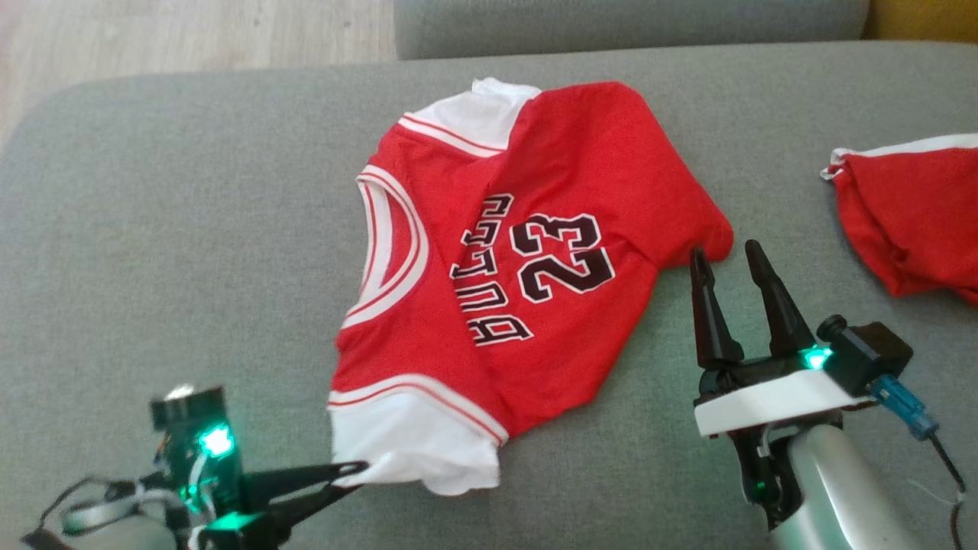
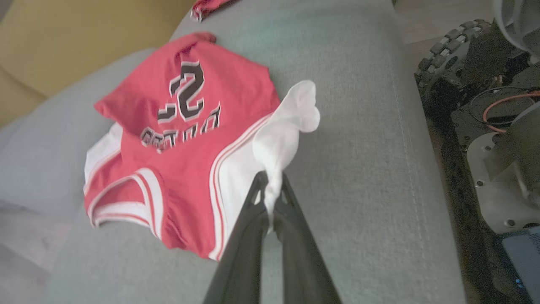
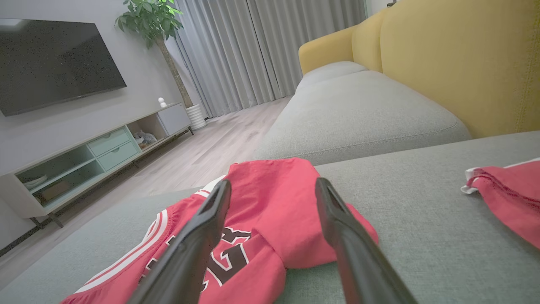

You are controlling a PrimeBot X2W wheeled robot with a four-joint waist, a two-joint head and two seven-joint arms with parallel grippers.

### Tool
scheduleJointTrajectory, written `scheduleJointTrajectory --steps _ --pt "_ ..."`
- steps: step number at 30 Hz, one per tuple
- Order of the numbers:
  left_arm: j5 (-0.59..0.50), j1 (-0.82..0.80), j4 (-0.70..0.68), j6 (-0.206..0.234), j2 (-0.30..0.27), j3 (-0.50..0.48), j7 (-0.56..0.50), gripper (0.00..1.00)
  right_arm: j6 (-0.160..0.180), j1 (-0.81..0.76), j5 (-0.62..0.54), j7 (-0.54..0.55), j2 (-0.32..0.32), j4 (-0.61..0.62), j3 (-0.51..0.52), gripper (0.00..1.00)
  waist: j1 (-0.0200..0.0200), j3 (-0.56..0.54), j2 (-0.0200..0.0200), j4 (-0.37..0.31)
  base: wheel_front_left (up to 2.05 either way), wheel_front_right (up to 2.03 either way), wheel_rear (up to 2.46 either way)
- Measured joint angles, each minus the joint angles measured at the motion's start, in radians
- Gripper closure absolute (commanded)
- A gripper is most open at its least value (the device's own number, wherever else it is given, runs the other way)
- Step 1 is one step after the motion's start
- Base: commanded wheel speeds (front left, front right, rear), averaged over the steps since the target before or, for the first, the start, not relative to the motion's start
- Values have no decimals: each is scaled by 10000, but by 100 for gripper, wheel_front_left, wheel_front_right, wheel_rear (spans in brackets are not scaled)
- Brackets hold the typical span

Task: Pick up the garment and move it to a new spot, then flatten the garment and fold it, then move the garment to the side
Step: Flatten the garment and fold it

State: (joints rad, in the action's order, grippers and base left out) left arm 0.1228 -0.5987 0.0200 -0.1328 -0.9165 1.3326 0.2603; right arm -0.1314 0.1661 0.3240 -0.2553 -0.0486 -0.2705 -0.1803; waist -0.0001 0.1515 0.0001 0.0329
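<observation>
A red jersey, the garment (image 1: 519,267), lies crumpled on the grey sofa cushion (image 1: 191,229), with white sleeves and a black "23". My left gripper (image 1: 359,467) at the lower left is shut on the near white sleeve (image 1: 412,451). In the left wrist view that sleeve (image 2: 287,131) is pinched between the fingertips, and the left gripper (image 2: 270,190) lifts it a little. My right gripper (image 1: 726,256) stands open at the jersey's right corner, above the cushion. Seen from the right wrist, the right gripper (image 3: 272,192) frames the garment (image 3: 270,202) with nothing between its fingers.
A second red garment (image 1: 909,221) lies at the right edge of the cushion, also visible as red cloth (image 3: 510,194) in the right wrist view. Behind it rises a yellow sofa back (image 3: 455,59). The wood floor (image 1: 153,38) lies beyond the cushion's far left.
</observation>
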Motion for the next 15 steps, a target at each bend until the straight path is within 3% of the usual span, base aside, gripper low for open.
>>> scheduleJointTrajectory --steps 3,4,5,8,15 --pt "869 -12 510 2 4 -15 -399 100 0 -46 -2 0 0 4 63 0 0 -184 0 49 0 0 0" --pt "1089 -142 673 0 17 -19 -558 76 0 -104 -4 0 0 4 96 0 0 -234 0 80 0 0 0" --pt "1338 -273 867 2 56 -65 -685 0 0 -182 -4 0 0 -6 123 0 1 -290 0 117 0 0 0" --pt "2151 -420 1135 362 316 -631 -698 0 0 -345 -63 0 0 -4 157 0 0 -441 0 211 0 0 0" --pt "4493 -152 1381 2761 1605 -2865 -199 0 0 -361 -75 0 2 -8 188 0 1 -722 0 312 0 0 0"
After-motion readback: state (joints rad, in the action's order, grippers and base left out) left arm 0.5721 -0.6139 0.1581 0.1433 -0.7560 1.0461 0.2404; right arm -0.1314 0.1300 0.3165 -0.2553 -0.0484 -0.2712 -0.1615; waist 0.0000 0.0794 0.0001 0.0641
